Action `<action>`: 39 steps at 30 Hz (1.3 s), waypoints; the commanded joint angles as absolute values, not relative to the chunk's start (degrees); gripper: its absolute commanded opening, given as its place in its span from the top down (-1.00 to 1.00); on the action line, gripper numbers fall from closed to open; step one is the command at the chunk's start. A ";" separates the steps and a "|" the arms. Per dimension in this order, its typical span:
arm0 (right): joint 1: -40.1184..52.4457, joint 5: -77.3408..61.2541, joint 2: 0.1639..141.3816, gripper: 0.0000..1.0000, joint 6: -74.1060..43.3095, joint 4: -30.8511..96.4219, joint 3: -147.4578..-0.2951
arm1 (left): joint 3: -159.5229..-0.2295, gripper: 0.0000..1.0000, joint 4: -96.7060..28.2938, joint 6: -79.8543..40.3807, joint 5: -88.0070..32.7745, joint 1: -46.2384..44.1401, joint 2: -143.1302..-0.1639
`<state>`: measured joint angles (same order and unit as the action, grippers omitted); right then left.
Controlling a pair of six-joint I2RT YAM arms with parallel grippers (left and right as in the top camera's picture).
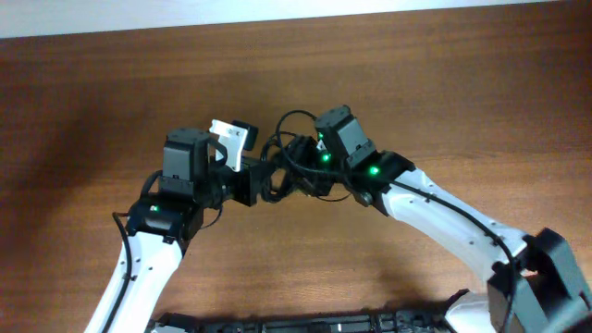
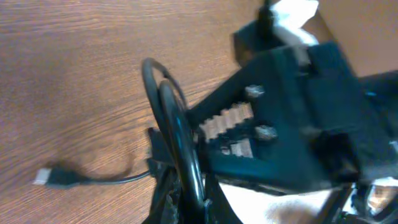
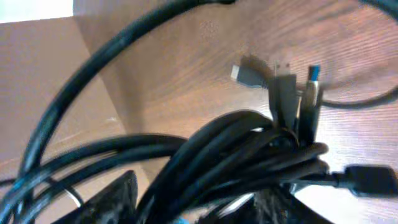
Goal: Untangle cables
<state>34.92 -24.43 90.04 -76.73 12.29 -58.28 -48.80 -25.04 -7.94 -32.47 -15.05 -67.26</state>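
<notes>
The cables (image 1: 282, 153) form a tangled black bundle at the table's middle, between both grippers. My left gripper (image 1: 261, 182) comes in from the left. In its wrist view the left gripper (image 2: 186, 202) is shut on a thick black loop (image 2: 176, 127). A loose plug end with a pale tip (image 2: 55, 177) lies on the wood to the left. My right gripper (image 1: 302, 169) comes in from the right. In its wrist view the right gripper (image 3: 199, 208) stands open astride the cable bundle (image 3: 249, 155), one finger (image 3: 118, 196) on each side. Three plug ends (image 3: 283, 84) stick up from the bundle.
A brown wooden table (image 1: 111, 92) lies under everything, with a pale strip (image 1: 277, 11) along its far edge. The right gripper's black body (image 2: 292, 118) fills the left wrist view close ahead. A thin black lead (image 3: 367, 96) runs off to the right.
</notes>
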 commanded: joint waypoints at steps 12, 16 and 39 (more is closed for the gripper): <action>31.38 -26.35 83.90 0.92 -38.48 18.70 -58.72 | -49.23 1.00 -23.55 -20.16 -29.80 -0.23 -66.19; 31.35 -25.08 74.70 0.92 -30.79 19.92 -58.72 | -49.23 1.00 -29.58 -21.23 -23.44 1.72 -66.19; 31.53 -36.56 75.44 -0.34 -8.51 29.30 -58.72 | -49.21 1.00 -24.86 8.91 -59.20 -2.37 -66.19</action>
<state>31.44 -23.27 74.52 -23.22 30.57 -58.83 -48.60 -25.28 7.09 -56.05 -2.46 -66.48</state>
